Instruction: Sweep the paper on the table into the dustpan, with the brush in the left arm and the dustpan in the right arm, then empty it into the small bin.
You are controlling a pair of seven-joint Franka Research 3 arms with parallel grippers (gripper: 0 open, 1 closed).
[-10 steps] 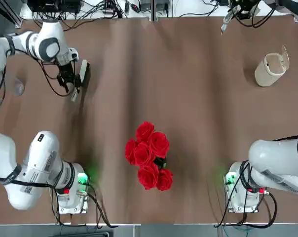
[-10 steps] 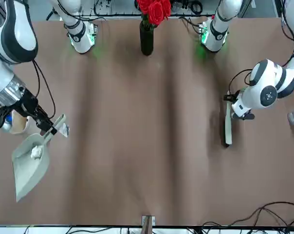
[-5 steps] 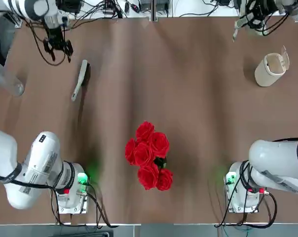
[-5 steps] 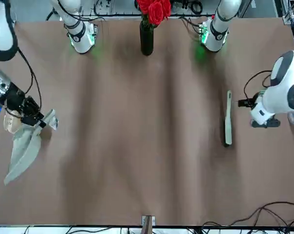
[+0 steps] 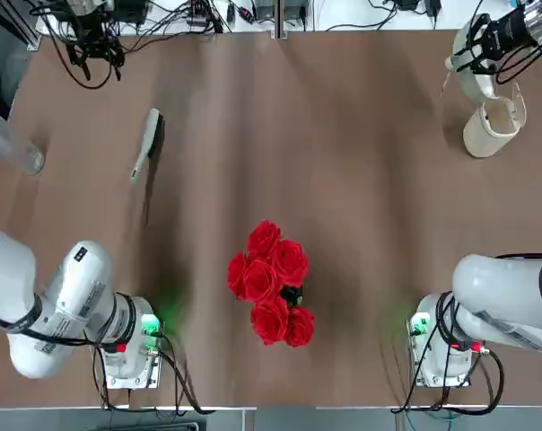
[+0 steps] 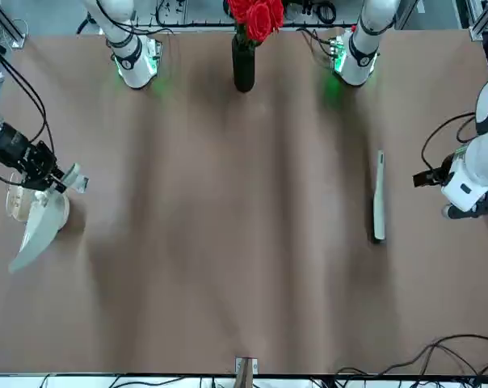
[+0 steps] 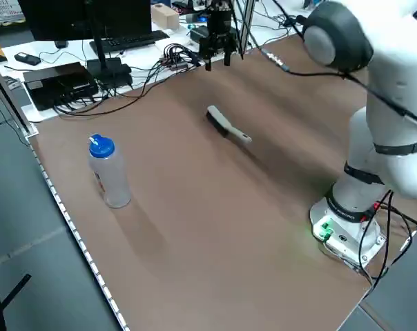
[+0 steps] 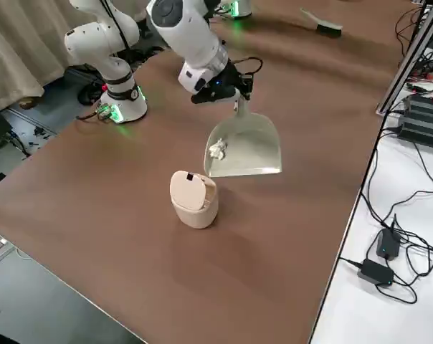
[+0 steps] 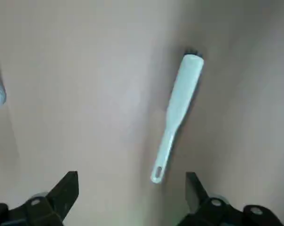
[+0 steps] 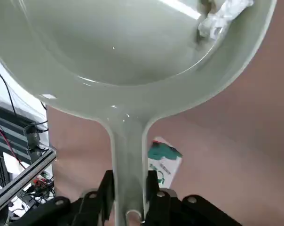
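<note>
Tipping too early is the main risk: the right gripper (image 8: 234,97) pinches the stubby handle of the dustpan (image 8: 246,147) between its fingers, and the scoop hangs tilted just beside the small bin (image 8: 194,199), not clearly over its mouth. The paper (image 8: 217,150), 1 small crumpled ball, sits inside the scoop near one side wall. If the pan tilts further from this spot, I judge the ball could roll off the lip and land on the worktop (image 8: 130,186) next to the bin instead of in it.

A second hazard is the bin's thin flap lid: from the overhead view it stands up beside the opening, and the scoop's edge could knock it or tip the light bin over.

A loose grip on the narrow handle could also let the pan swing, though the fingers look firmly clamped in the wrist view.

The left gripper (image 9: 128,197) hangs high above the far left corner of the worktop with its 2 fingers spread wide and empty; the brush (image 5: 146,142) lies flat below it, well apart from the bin, beyond a bunch of red roses (image 5: 271,283) and near a plastic bottle (image 7: 108,172).
</note>
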